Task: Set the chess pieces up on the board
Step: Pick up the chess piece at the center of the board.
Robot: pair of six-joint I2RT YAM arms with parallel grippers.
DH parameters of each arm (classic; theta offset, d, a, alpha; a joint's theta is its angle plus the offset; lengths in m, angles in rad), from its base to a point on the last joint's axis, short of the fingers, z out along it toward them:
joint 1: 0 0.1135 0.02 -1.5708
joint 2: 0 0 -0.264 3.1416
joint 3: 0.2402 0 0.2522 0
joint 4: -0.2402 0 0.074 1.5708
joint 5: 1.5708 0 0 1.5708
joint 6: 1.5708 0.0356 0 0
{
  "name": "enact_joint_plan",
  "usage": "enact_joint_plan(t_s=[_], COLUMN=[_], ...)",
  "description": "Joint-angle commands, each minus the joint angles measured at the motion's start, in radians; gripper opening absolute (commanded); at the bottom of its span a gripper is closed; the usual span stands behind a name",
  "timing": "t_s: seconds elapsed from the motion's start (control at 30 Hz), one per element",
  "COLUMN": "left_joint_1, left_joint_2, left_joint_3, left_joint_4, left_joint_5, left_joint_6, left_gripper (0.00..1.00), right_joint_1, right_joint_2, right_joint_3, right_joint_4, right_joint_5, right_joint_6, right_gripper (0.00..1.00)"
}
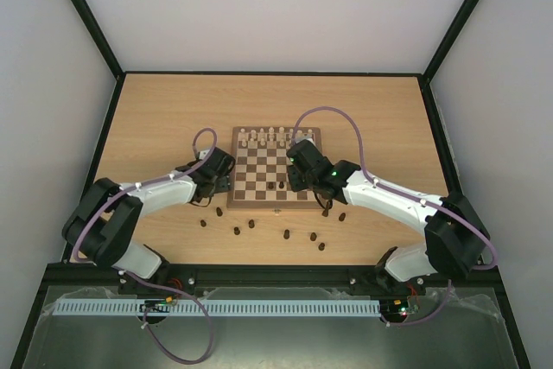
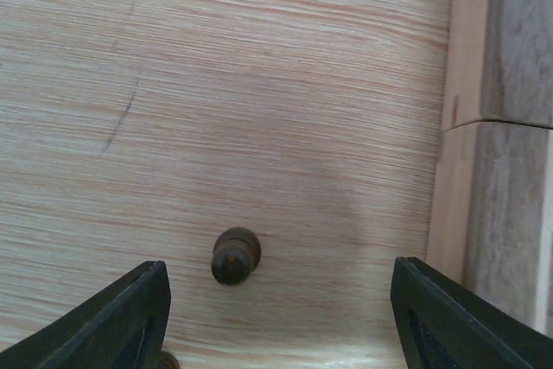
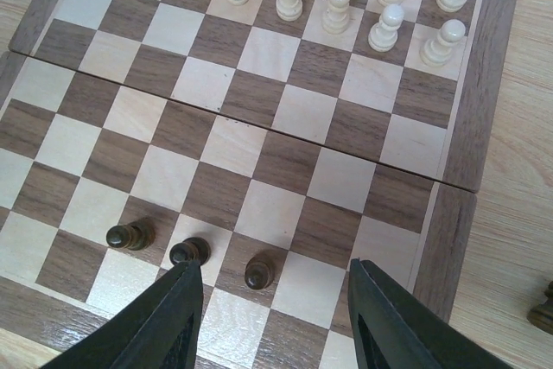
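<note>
Chess pieces [image 1: 251,224], dark brown, mostly loose on the table [image 1: 155,110], strewn in a ragged line just in front of the board [image 1: 259,170] and round its near right corner. Three of them on the board, on squares of the near rows, in a slanting line from the right wrist view: one at the left [image 3: 130,235], one just beside it [image 3: 188,251], one a little further right [image 3: 259,272]. Pale pieces [image 3: 337,6] crowded on the two far rows, well apart from the dark three.

Left fingers [image 2: 121,317] spread wide, low over bare table just left of the board's side edge. Between them, one of the chess pieces [image 2: 235,255], touched on neither side and nearer the left finger than the right.

Right fingers [image 3: 164,317] apart, pinching nothing, over the near right part of the board. In the gap between them, the rightmost of the three dark ones, not in contact with either finger. Off the board's right edge, on the table, one more dark one [image 3: 544,307], half cut off by the frame.
</note>
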Motion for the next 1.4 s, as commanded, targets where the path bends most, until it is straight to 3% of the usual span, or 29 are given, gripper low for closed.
enact_joint_plan(t_s=[0.0, 0.4, 0.8, 1.37], left_joint_1=[0.014, 0.039, 0.054, 0.057], left_joint_2=[0.027, 0.044, 0.056, 0.048], left_joint_3=[-0.003, -0.002, -0.001, 0.003], left_joint_4=[0.034, 0.054, 0.065, 0.057], left_joint_5=[0.002, 0.020, 0.023, 0.017], left_joint_6=[-0.009, 0.007, 0.012, 0.010], left_gripper=[0.70, 0.45, 0.31, 0.02], right_joint_1=[0.004, 0.003, 0.004, 0.003], right_joint_2=[-0.013, -0.011, -0.003, 0.008], right_joint_3=[-0.014, -0.013, -0.015, -0.015], right_joint_4=[-0.018, -0.017, -0.011, -0.008], right_joint_5=[-0.007, -0.018, -0.027, -0.026], right_joint_6=[0.010, 0.008, 0.007, 0.005], right_gripper=[0.47, 0.46, 0.46, 0.46])
